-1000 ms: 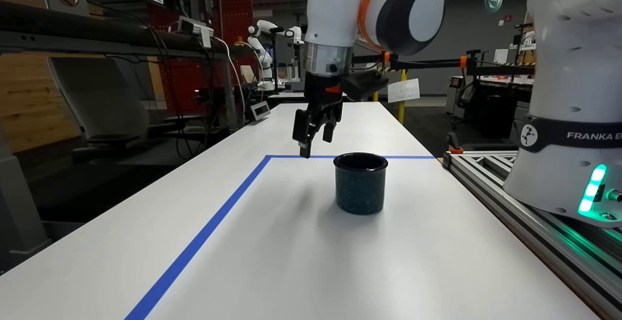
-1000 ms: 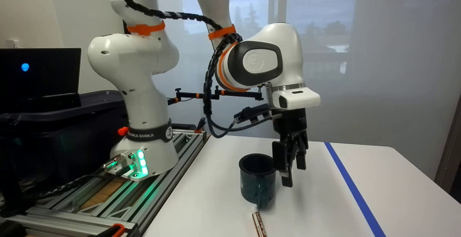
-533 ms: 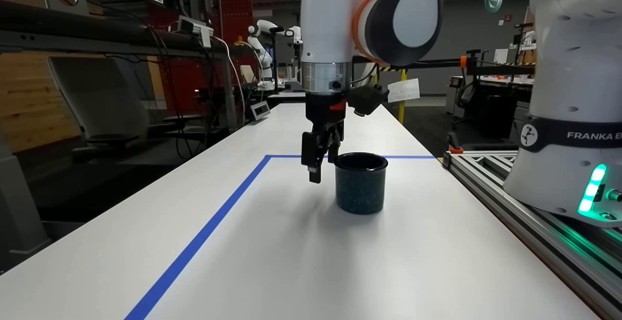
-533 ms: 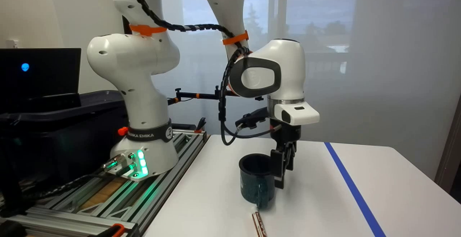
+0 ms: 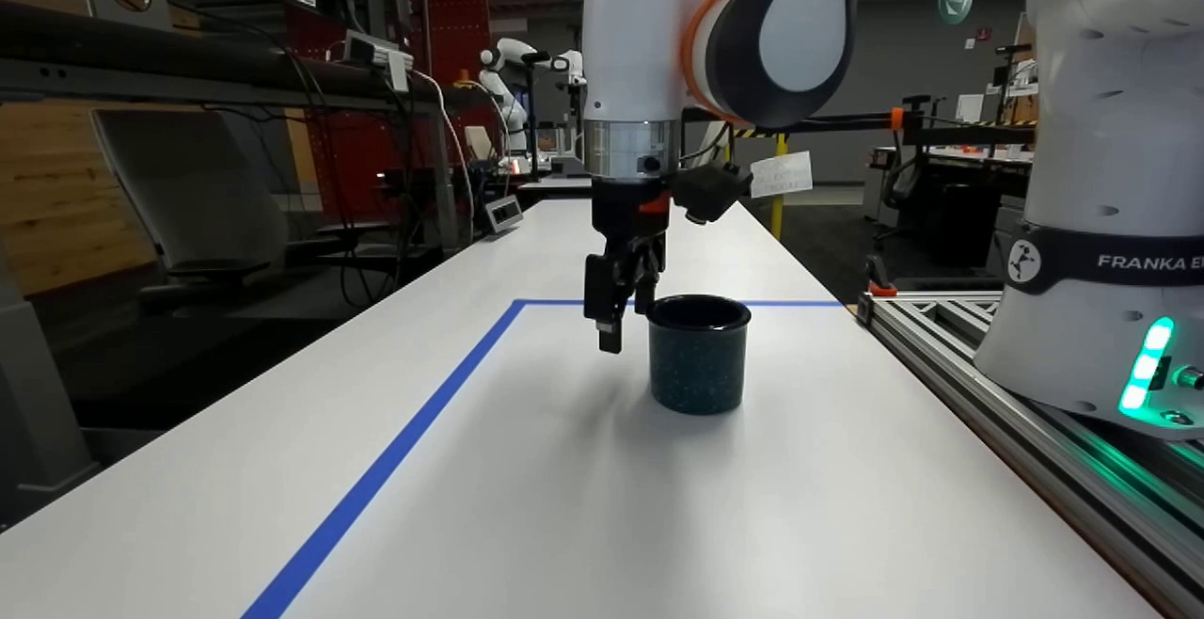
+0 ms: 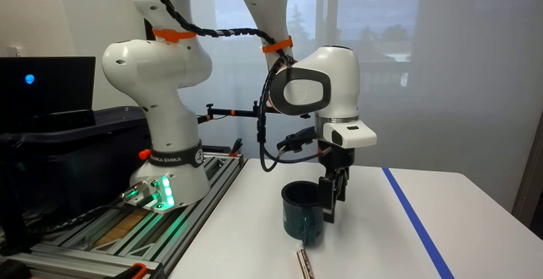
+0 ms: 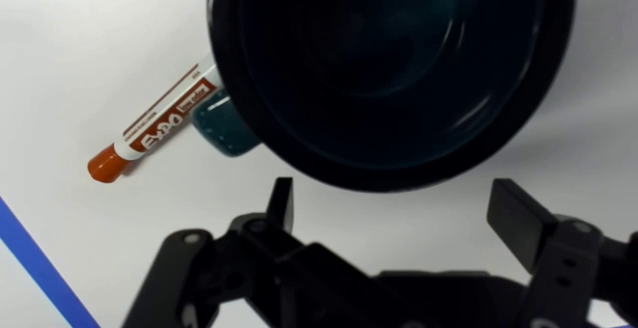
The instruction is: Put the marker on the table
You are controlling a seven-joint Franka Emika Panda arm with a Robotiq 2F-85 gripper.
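The marker, white with brown lettering and an orange-brown cap, lies on the white table (image 5: 527,525) in an exterior view (image 6: 304,263). In the wrist view the marker (image 7: 164,111) touches or nearly touches the cup's handle, its far end hidden under the rim. The dark blue-green cup (image 5: 697,365) stands upright behind the marker in that view; it also shows in the wrist view (image 7: 379,178). My gripper (image 5: 627,323) is open and empty, pointing down beside the cup, fingertips above the table. In the wrist view the fingers (image 7: 391,208) are wide apart, just short of the cup rim.
Blue tape (image 5: 404,440) marks lines on the table. A metal rail (image 6: 208,215) runs along the table edge by the robot base. A small grey box (image 5: 504,214) sits on the table's far edge. The cup's handle (image 6: 309,228) points toward the marker.
My gripper has come down beside the cup and turned more upright during the first half second. Since then it has hardly moved. The cup and marker have not moved.
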